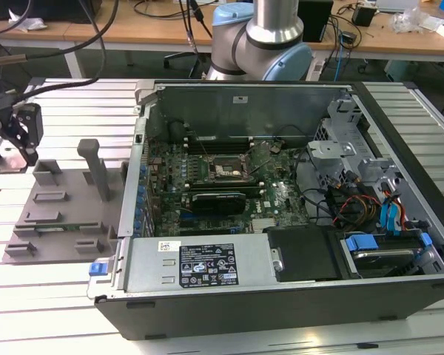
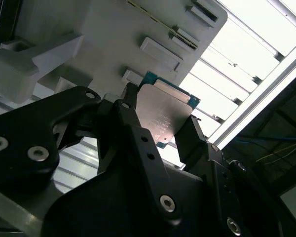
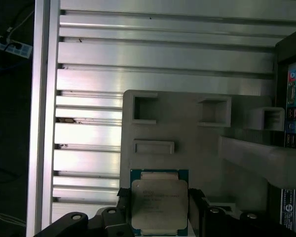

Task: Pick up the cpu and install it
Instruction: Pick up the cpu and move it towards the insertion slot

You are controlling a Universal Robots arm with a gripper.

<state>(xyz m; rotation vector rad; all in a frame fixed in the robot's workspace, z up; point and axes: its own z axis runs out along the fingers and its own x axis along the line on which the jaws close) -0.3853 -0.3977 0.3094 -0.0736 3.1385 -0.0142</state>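
Pincer (image 1: 16, 140) is seen in the exterior view over the grey fixture (image 1: 59, 211) on the bench (image 1: 66, 111), well apart from the motherboard socket (image 1: 226, 171). In the second wrist view the cpu (image 2: 164, 114) is clamped by two opposite edges. In the first wrist view its metal top is seen bare. It is judged light, stiff and fragile underneath, so the edges are best gripped.

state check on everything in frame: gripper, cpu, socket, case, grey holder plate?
gripper: shut on the cpu, by the edge of the grey holder plate.
cpu: held by two opposite edges, metal top facing the wrist cameras.
socket: no cpu in it.
case: lying on its side, open.
grey holder plate: flat on the table, two square pockets empty.
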